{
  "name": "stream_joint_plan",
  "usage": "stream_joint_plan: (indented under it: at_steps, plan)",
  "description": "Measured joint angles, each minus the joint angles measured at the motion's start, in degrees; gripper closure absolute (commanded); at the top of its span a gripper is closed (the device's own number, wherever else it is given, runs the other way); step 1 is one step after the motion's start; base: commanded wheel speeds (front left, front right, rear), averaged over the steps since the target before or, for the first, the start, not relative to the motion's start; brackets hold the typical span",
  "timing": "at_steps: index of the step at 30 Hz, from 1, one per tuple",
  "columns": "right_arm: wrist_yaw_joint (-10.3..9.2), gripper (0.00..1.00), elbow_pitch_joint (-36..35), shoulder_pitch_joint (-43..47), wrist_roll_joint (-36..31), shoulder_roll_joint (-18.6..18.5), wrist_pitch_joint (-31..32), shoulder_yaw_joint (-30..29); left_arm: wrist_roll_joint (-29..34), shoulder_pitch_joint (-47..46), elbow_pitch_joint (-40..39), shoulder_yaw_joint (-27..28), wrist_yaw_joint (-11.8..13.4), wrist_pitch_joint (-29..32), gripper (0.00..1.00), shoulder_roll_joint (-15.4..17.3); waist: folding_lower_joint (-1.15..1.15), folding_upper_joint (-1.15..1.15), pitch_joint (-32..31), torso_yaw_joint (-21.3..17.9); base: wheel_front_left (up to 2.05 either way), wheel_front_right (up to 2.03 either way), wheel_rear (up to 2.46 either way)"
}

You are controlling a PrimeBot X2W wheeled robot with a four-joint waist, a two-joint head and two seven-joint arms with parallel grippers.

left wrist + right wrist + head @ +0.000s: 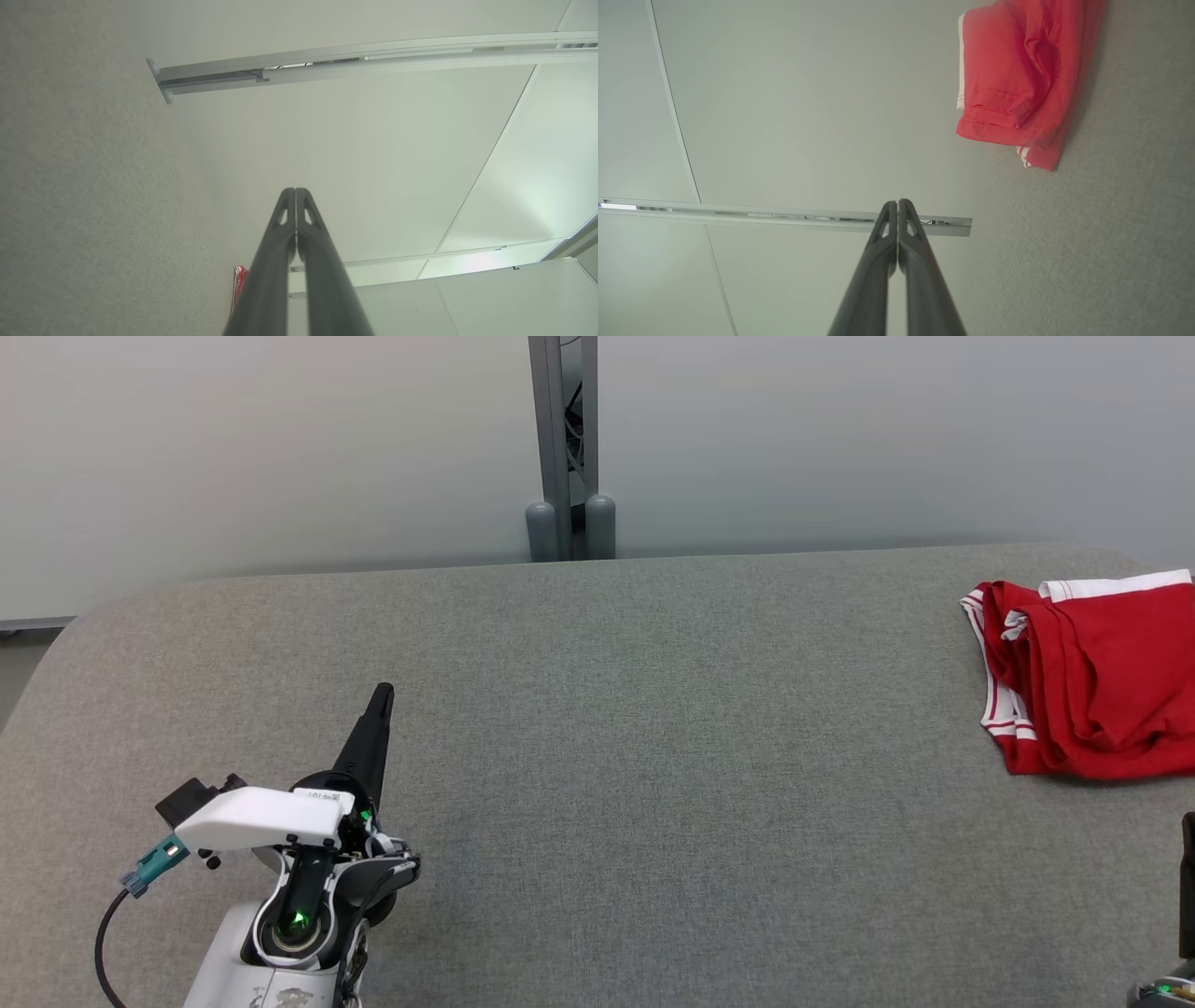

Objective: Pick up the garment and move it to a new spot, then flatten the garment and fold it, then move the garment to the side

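Both pressed shut, empty: left gripper (382, 696), right gripper (897, 204). I'd spread the right wide, then pinch the shorts (1092, 691) at the table's (653, 756) right edge.

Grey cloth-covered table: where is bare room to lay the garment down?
The wide middle of the grey cloth-covered table is bare, from the shut left pincer across to the red garment with white trim, and back to the grey metal post. Only the right end is crowded, by that garment.

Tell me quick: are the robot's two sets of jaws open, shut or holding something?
Left gripper: jaws closed, holding nothing.
Right gripper: jaws closed, holding nothing; the red garment lies apart from it.
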Motion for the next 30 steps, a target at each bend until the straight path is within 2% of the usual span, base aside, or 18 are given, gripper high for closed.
stream_joint_plan:
  at_steps: [30]
  plan:
    - [0.01, 1.00, 0.03, -0.20, -0.18, 0.20, 0.27, -0.35, 0.00, 0.00, 0.00, 0.00, 0.00, 0.00, 1.00, 0.00, 0.00, 0.00, 0.00, 0.00, 0.00, 0.00, 0.00]
